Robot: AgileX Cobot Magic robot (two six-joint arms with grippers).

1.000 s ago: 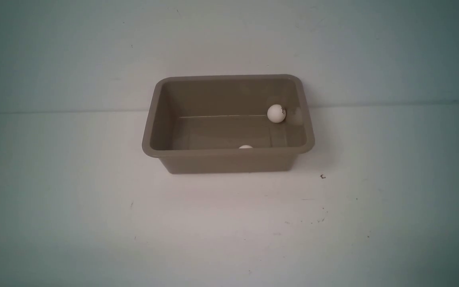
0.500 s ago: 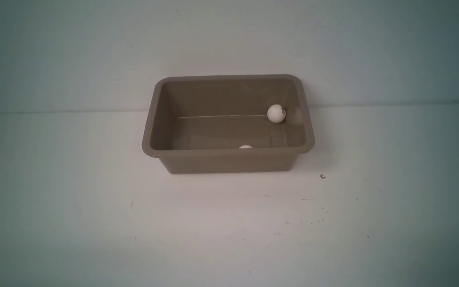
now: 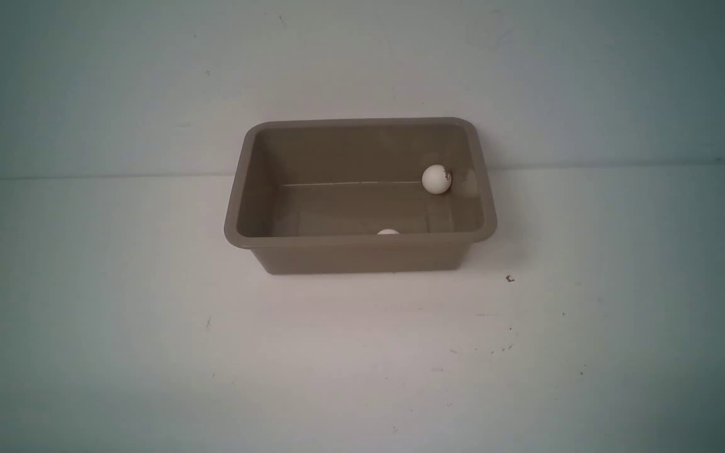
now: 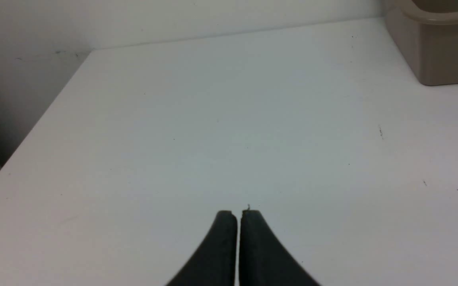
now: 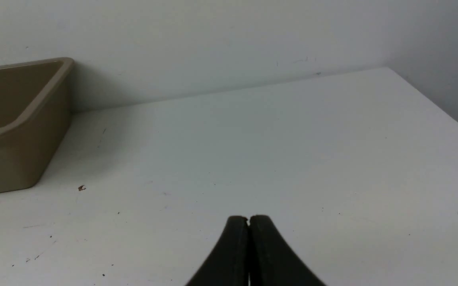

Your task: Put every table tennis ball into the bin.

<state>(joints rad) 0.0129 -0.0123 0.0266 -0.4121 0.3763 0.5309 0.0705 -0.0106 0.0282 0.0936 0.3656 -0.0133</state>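
The taupe bin [image 3: 362,250] stands against the back wall in the front view. Inside it, one white table tennis ball [image 3: 436,179] with a dark logo rests near the far right corner. The top of a second ball [image 3: 387,232] peeks over the near wall. Neither arm shows in the front view. My left gripper [image 4: 239,214] is shut and empty over bare table, with a corner of the bin [image 4: 439,51] off to one side. My right gripper [image 5: 249,219] is shut and empty too, well apart from the bin [image 5: 14,159].
The white table [image 3: 362,365] carries small dark specks, one [image 3: 510,279] just right of the bin. The wall [image 3: 362,63] runs right behind the bin. The table's side edges show in the wrist views, left [image 4: 30,131] and right [image 5: 435,107].
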